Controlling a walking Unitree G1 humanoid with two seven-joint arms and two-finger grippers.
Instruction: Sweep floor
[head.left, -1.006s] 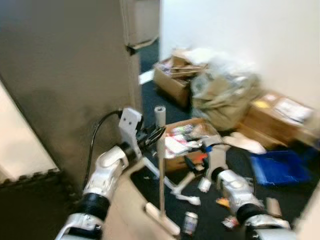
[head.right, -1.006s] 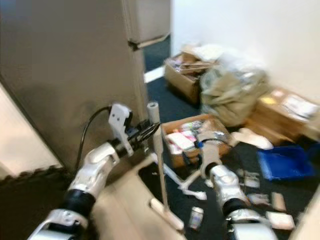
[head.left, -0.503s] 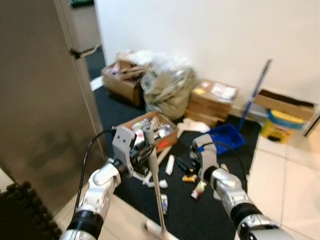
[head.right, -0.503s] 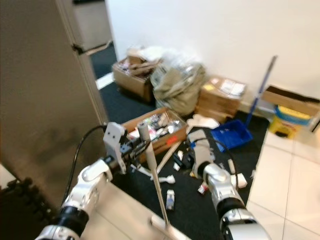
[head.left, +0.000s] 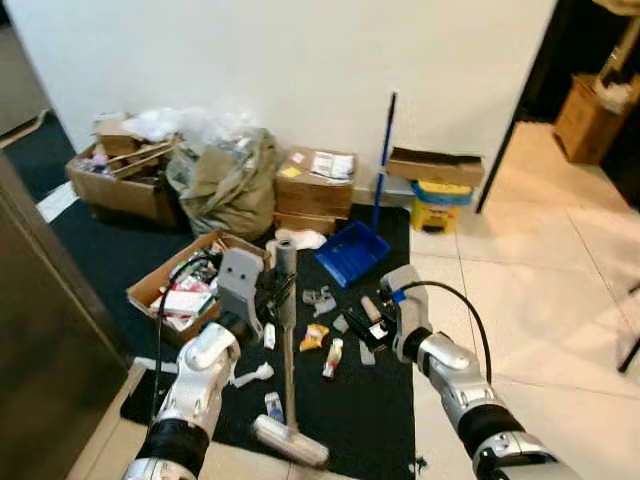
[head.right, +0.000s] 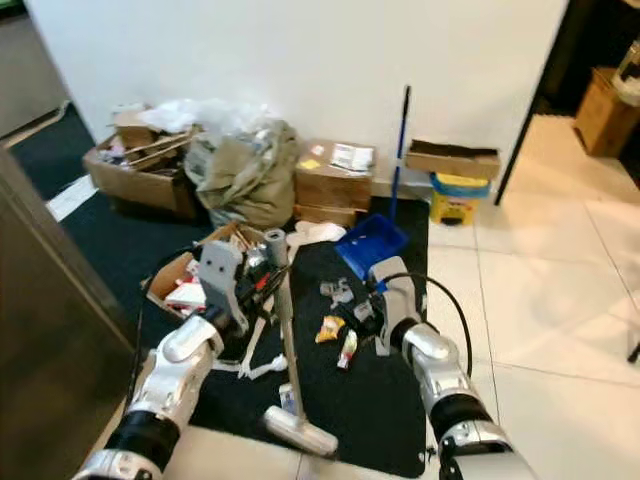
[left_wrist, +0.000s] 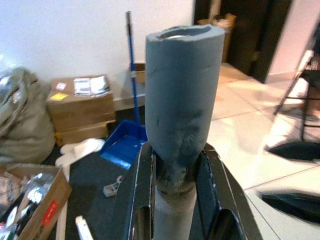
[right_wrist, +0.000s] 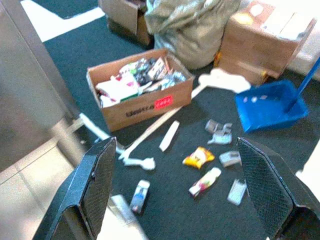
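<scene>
Broom handle (head.left: 287, 320) stands nearly upright in the left gripper (left_wrist: 175, 175), jaws closed on the shaft just below its grey foam-capped top (left_wrist: 182, 95). Both black fingers (left_wrist: 142, 195) press the shaft from either side. Below the jaws the shaft runs down to the pale broom head (head.left: 291, 441), which rests at the near edge of the dark mat (head.left: 370, 410), where mat meets the tiled floor (head.left: 530, 300).

Right gripper (right_wrist: 185, 185) hangs over the mat, jaws wide, nothing between them. Under and just ahead of those jaws lies scattered litter: a yellow wrapper (right_wrist: 198, 157), a small bottle-like packet (right_wrist: 204, 181), a can (right_wrist: 139, 196), grey scraps (right_wrist: 218, 132) and a white strip (right_wrist: 169, 135).

Beyond the left jaws sits an open cardboard box (right_wrist: 142, 102) packed with mixed rubbish and bearing a red label. Past the right jaws lies a blue dustpan (head.left: 352, 252) on the mat, its blue handle (head.left: 382, 160) leaning up to the white wall (head.left: 300, 70).

Farther off, along the wall: a stuffed tan bag (head.left: 225, 180), closed cardboard boxes (head.left: 315, 185), another open box (head.left: 120, 180) of waste, and a yellow tub (head.left: 440, 203) with a flat box (head.left: 435, 165) on top. A dark metallic panel (head.left: 40, 330) rises beside the left arm.
</scene>
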